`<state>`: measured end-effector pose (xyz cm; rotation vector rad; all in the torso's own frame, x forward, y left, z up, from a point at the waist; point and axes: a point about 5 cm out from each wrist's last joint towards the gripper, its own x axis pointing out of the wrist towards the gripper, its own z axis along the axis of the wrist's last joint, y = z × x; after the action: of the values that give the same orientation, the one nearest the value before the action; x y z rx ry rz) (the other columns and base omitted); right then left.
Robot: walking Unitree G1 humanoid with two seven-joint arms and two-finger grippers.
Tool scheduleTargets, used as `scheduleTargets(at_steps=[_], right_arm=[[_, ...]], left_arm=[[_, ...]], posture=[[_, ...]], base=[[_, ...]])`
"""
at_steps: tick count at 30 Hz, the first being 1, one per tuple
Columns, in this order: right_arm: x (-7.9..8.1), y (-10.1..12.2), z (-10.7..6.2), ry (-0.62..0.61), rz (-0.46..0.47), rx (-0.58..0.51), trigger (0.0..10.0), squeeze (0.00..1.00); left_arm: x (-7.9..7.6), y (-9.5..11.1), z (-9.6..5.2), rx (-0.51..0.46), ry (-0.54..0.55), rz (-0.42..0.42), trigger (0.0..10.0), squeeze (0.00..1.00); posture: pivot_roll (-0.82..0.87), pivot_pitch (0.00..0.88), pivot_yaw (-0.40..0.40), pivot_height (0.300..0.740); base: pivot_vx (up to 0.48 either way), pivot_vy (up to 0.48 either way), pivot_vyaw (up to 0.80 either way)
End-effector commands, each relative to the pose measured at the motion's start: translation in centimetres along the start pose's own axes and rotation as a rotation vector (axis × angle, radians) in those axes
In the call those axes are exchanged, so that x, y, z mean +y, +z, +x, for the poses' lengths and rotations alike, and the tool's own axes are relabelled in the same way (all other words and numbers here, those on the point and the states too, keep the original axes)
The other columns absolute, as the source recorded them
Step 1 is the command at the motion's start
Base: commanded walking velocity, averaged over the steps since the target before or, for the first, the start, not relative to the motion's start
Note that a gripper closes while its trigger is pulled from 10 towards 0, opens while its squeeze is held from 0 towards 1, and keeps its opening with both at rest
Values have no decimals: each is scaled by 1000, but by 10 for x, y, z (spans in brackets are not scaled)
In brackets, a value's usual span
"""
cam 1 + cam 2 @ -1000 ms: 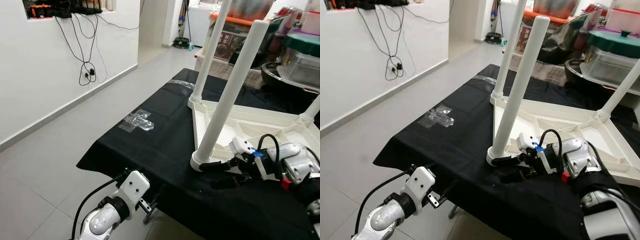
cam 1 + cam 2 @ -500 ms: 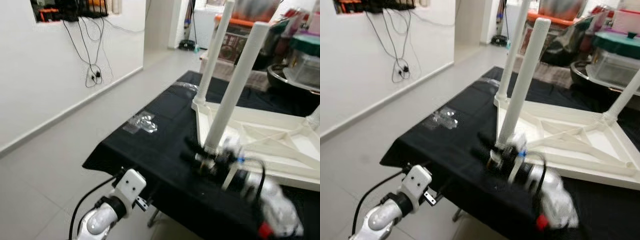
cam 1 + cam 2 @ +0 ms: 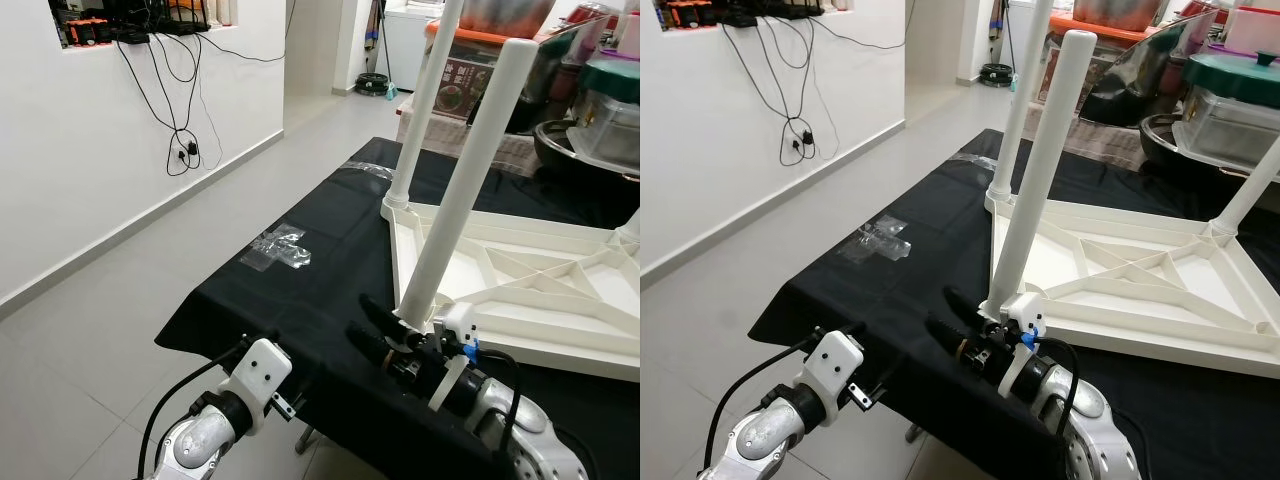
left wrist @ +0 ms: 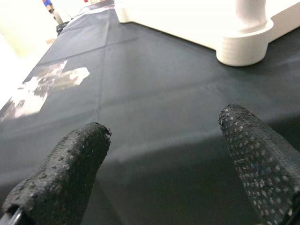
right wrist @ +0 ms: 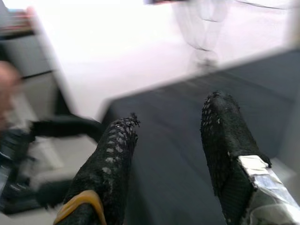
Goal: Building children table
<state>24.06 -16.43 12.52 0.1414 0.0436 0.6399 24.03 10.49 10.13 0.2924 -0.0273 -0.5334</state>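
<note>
The white children's table (image 3: pixel 520 270) lies upside down on a black-covered worktable (image 3: pixel 320 270). Its near leg (image 3: pixel 470 170) and far leg (image 3: pixel 425 110) stand upright, and a third leg (image 3: pixel 1250 185) rises at the right. My right gripper (image 3: pixel 360 318) is open and empty just left of the near leg's base, pointing left over the cloth. In the right wrist view its fingers (image 5: pixel 110 154) are spread over dark cloth. My left arm (image 3: pixel 255 375) is at the worktable's front edge. The left gripper (image 4: pixel 164 154) is open, facing the near leg's base (image 4: pixel 246 40).
A patch of clear tape (image 3: pixel 280 245) is stuck to the cloth at the left. Storage boxes and a pot (image 3: pixel 605 100) crowd the back right. Cables (image 3: pixel 180 140) hang on the white wall, with bare tiled floor (image 3: pixel 150 270) to the left.
My right gripper has left the near leg's base on its right side and swung round in front of it, now pointing left. The camera shifted slightly.
</note>
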Motion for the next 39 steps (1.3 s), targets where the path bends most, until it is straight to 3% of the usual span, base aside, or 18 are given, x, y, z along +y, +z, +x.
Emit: scheduleTargets(at_steps=[1, 8, 18, 25, 35, 37, 39], right_arm=[[2, 0, -2, -36, 4, -5, 10000, 0], [12, 0, -1, -9, -12, -4, 10000, 0], [15, -1, 2, -18, -32, 14, 10000, 0], [14, 3, 2, -32, -43, 12, 10000, 0], [8, 35, 38, -182, -90, -77, 10000, 0], [4, 45, 54, -252, -111, -109, 10000, 0], [4, 45, 54, -252, -111, -109, 10000, 0]], left_arm=[[-2, -1, 0, -6, 0, -6, 10000, 0], [-2, -1, 0, -10, 5, -25, 10000, 0], [-2, -1, 0, -4, -2, -32, 10000, 0], [-2, 0, -1, -12, -4, -22, 10000, 0], [0, 0, -2, 0, 16, -19, 10000, 0], [0, 0, -3, 2, 16, -18, 10000, 0], [0, 0, -3, 2, 16, -18, 10000, 0]], posture=[[1, 0, -66, 740], [0, 0, -66, 740], [2, 0, -67, 740], [2, 0, -65, 740], [10, 12, -62, 740], [15, 13, -62, 740], [15, 13, -62, 740]], base=[[0, 0, -800], [0, 152, -770], [0, 476, 0], [0, 70, 0], [0, 0, 0], [0, 0, 0], [0, 0, 0]])
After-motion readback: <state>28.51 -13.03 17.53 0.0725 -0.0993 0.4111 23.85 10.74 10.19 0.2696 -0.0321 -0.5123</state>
